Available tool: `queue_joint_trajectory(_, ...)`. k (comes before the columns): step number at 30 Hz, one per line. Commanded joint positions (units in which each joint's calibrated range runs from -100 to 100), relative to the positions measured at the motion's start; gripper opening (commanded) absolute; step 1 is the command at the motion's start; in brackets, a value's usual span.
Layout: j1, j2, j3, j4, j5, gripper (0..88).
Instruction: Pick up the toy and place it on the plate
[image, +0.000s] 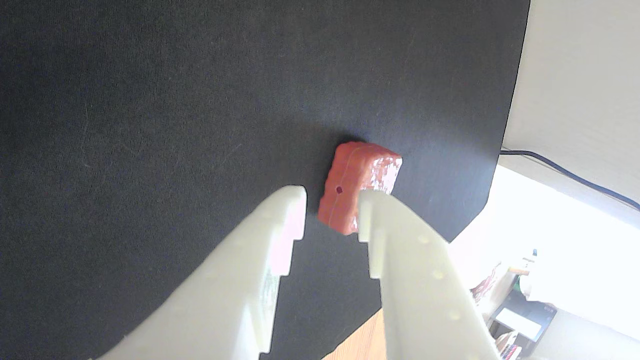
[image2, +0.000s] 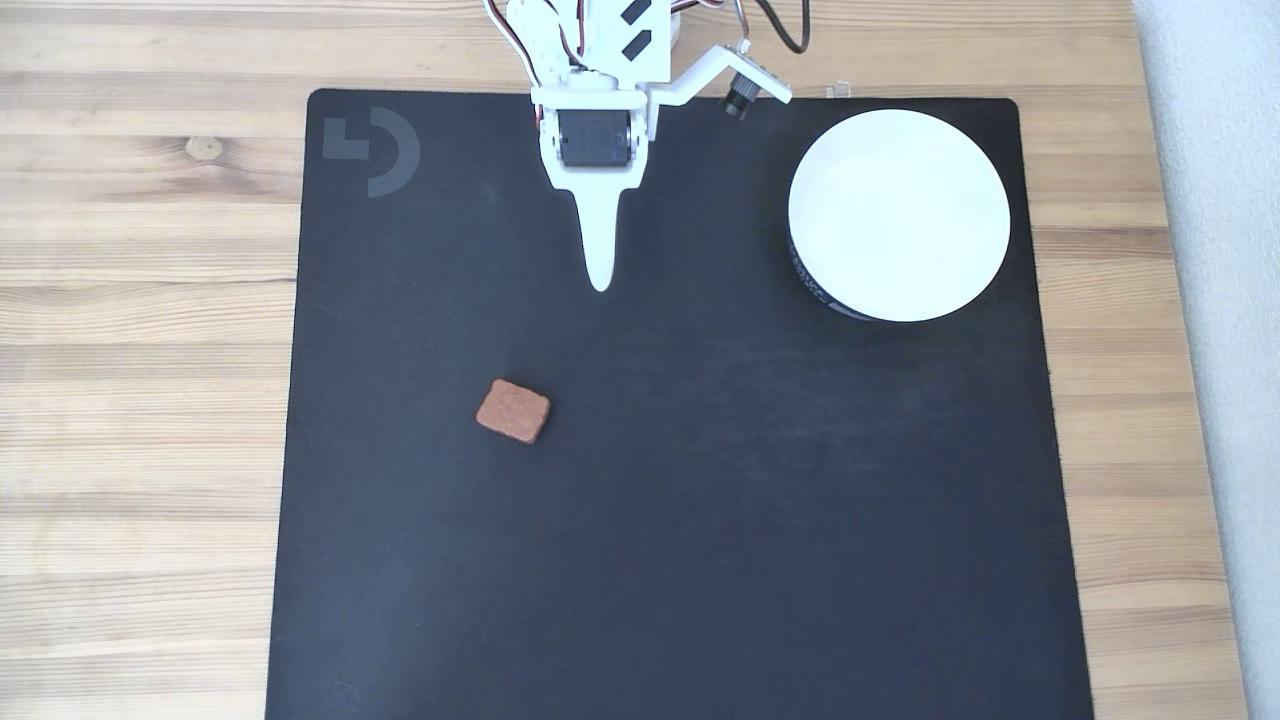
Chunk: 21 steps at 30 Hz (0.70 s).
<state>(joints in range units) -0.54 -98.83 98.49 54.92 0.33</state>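
The toy (image2: 513, 410), a small reddish-brown block with rounded corners, lies flat on the black mat (image2: 680, 560) that covers most of the wooden desk (image2: 140, 400). In the fixed view it sits left of the mat's centre, nearer the mat's left edge than its right, well apart from everything else.

The plate (image2: 900, 215), round and white, stands in the mat's upper right corner in the fixed view. A dark printed band shows along its lower left outer side. Its inside is bare.

The arm enters the fixed view at the top edge of the desk, and its gripper (image2: 600, 283) points down the picture over the upper middle of the mat. The tip is well apart from the toy and from the plate.

In the wrist view the two pale fingers (image: 280, 225) are narrowly parted, with open mat visible between them. They hold nothing. The toy (image: 357, 182) appears just beyond the fingertips, partly covered by the right-hand one; the fixed view suggests this is overlap in the picture, not contact.

A dark cable (image: 570, 175) runs over the pale surface past the mat's right edge in the wrist view.
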Motion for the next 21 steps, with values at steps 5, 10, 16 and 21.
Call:
queue_joint_trajectory(5,0.3,-0.4,0.5,-0.4,0.1,5.7)
queue_joint_trajectory(10,0.3,-0.4,0.5,-0.4,-0.1,5.7)
queue_joint_trajectory(16,0.3,-0.4,0.5,-0.4,-0.1,5.7)
queue_joint_trajectory(21,0.5,-0.4,0.5,-0.4,-0.2,6.1)
